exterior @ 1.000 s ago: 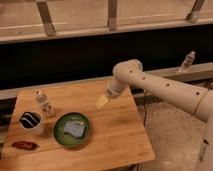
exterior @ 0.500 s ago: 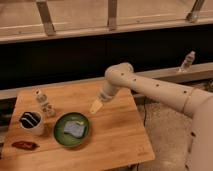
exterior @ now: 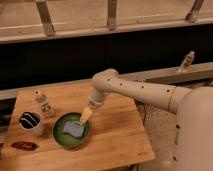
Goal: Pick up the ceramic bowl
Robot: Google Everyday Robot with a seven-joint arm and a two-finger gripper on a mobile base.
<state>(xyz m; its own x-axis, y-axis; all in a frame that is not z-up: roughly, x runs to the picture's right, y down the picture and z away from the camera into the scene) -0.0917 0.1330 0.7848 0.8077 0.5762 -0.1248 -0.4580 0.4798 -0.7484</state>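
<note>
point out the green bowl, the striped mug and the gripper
ceramic bowl (exterior: 59, 132), camera view, bare green surface on its left side
striped mug (exterior: 32, 130), camera view, white side wall
gripper (exterior: 85, 118), camera view, its tip, over the bowl's upper right rim
</note>
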